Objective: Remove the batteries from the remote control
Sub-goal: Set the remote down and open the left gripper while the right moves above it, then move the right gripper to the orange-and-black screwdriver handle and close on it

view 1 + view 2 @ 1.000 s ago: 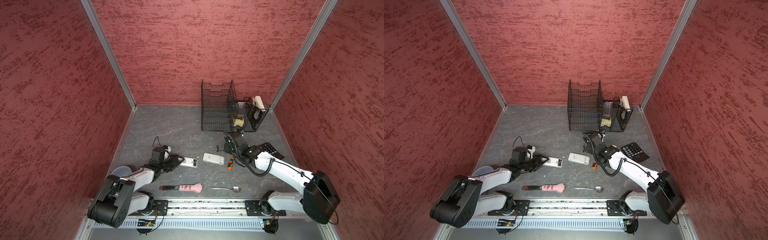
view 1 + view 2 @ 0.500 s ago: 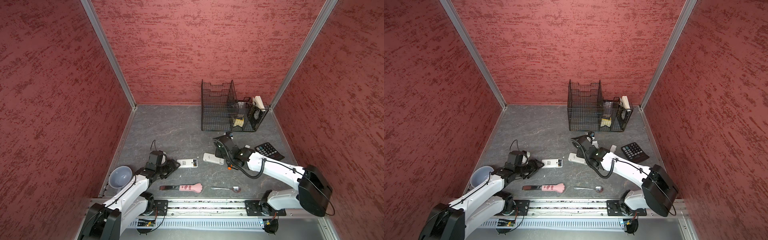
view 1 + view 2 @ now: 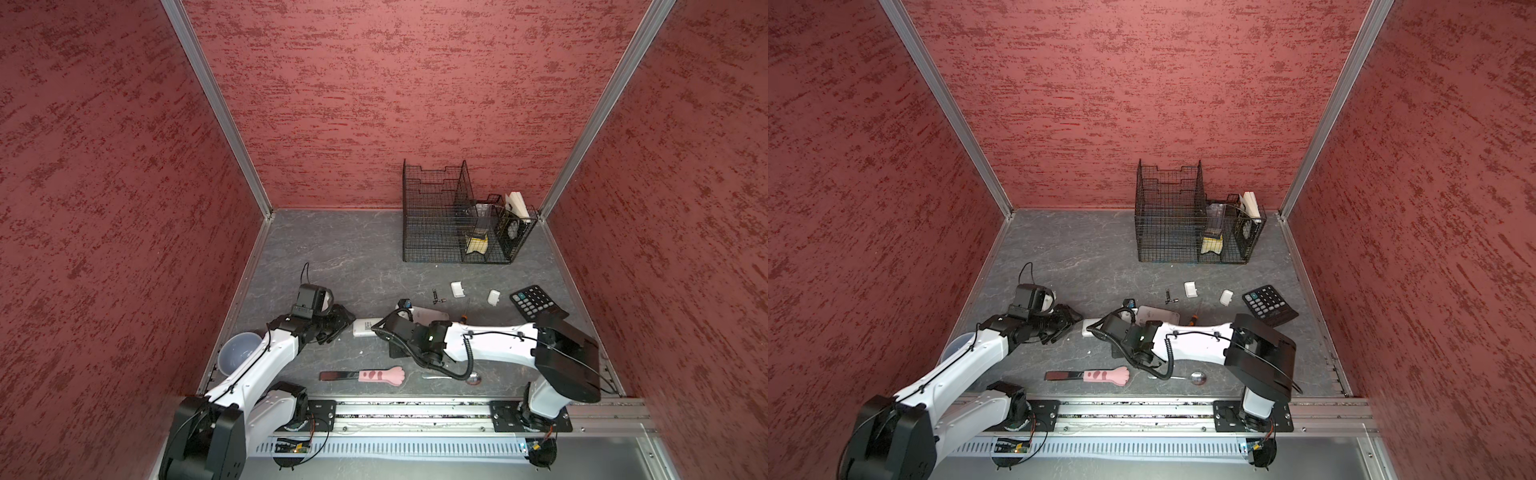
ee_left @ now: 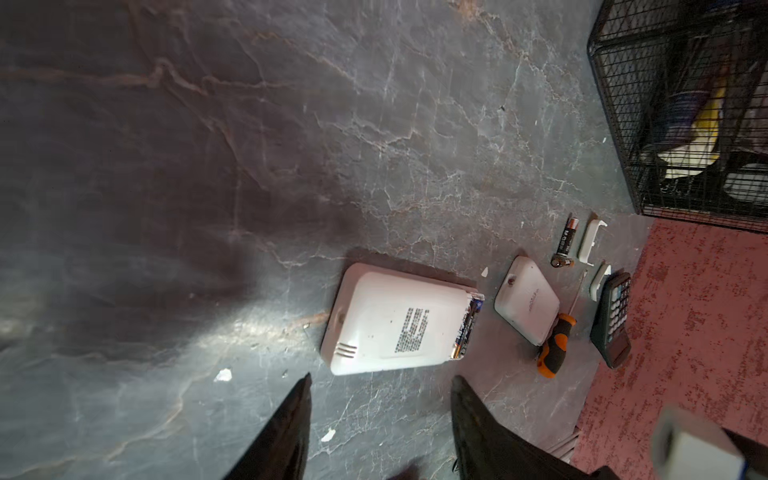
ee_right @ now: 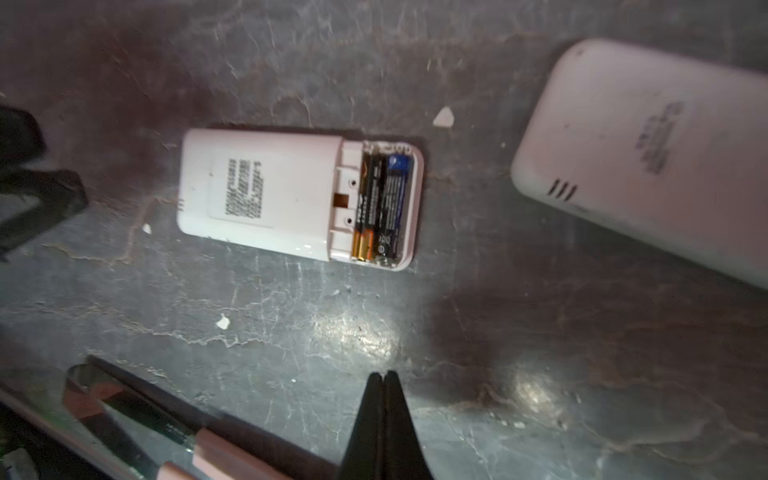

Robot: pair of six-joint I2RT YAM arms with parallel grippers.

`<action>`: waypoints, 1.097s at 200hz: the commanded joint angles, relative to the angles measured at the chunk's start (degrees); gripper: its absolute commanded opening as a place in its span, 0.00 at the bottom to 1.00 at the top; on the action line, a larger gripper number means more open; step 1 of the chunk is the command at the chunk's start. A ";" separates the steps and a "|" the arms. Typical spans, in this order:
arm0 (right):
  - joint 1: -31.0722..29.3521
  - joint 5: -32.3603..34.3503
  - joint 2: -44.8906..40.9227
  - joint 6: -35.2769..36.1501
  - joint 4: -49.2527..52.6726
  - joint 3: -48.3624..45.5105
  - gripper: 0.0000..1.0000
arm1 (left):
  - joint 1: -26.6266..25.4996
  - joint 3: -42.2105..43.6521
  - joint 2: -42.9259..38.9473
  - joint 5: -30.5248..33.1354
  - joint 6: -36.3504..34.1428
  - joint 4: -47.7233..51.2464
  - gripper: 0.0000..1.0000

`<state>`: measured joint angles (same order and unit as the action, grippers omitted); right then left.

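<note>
Spread left pincer (image 4: 382, 378) near white remote (image 4: 395, 320)

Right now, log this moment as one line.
left end effector: open, empty | right end effector: shut, empty | remote: cover off, two batteries inside | loose batteries: two on table

On my grey counter (image 3: 332, 249) lie an opened remote (image 5: 266, 191), a second remote (image 5: 648, 158), loose batteries (image 4: 566, 241), two covers (image 3: 457, 289), a calculator (image 3: 534, 301), screwdriver (image 4: 555, 345), spoon (image 3: 1198, 377), pink-handled spatula (image 3: 376, 375), bowl (image 3: 237, 353) and wire rack (image 3: 432, 224).

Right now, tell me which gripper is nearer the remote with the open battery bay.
Left. The left gripper, open, sits just short of the remote, at its closed end. The right gripper, shut, hangs off its long side with bare table between.
</note>
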<state>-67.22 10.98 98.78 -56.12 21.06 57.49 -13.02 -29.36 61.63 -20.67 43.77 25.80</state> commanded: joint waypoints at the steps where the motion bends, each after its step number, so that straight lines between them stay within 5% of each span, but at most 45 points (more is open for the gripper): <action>1: -0.25 -1.28 1.28 -3.45 -2.40 1.98 0.01 | 0.82 -2.12 3.86 -0.49 -2.26 -4.42 0.52; 90: 1.42 1.40 7.04 -6.04 -4.22 3.26 0.02 | 3.75 -2.04 4.74 -3.52 -3.27 -6.89 0.52; 182: 5.52 3.20 12.86 0.62 -0.50 11.97 0.03 | 6.15 -1.69 3.24 -4.78 -2.88 -6.39 0.52; 219: 5.43 3.11 9.17 -0.21 0.62 10.85 0.04 | 6.48 -1.91 2.68 -5.34 -2.62 -6.21 0.52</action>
<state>-61.76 12.27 111.00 -55.46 19.33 68.62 -7.09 -31.27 65.58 -25.23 41.52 19.66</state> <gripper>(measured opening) 0.047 0.519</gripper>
